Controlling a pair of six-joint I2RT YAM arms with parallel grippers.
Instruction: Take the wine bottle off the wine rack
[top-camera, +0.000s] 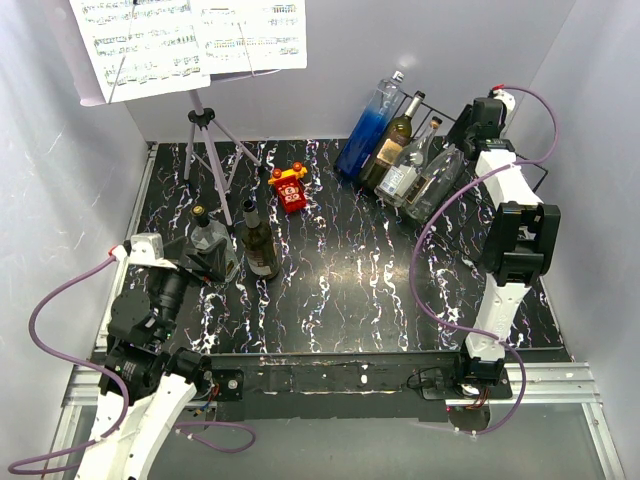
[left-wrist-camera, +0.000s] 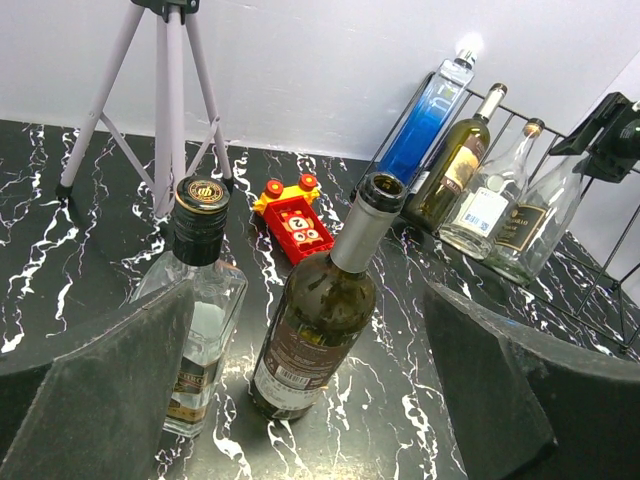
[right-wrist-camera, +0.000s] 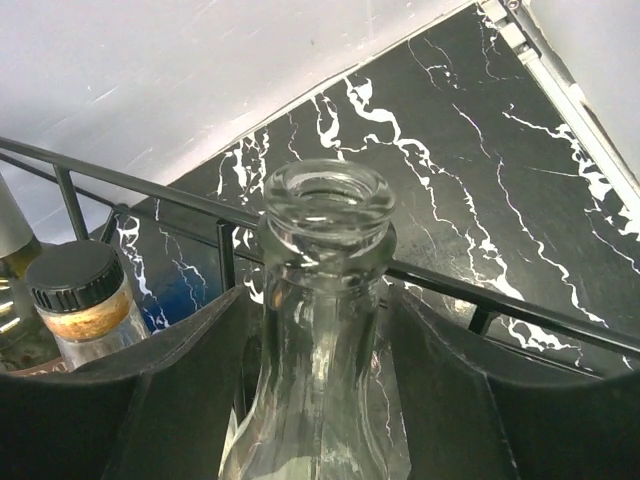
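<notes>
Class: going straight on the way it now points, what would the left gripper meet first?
Probably the dark open-necked bottle, standing dead ahead of the left gripper; the capped clear bottle beside it looks about as near, so depth is uncertain.

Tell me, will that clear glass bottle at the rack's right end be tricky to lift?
Probably slippery: the clear bottle is smooth bare glass where the right gripper flanks its neck. It looks empty, so likely light, yet fragile if dropped. Leaning on the wine rack, it may roll sideways once nudged.
</notes>
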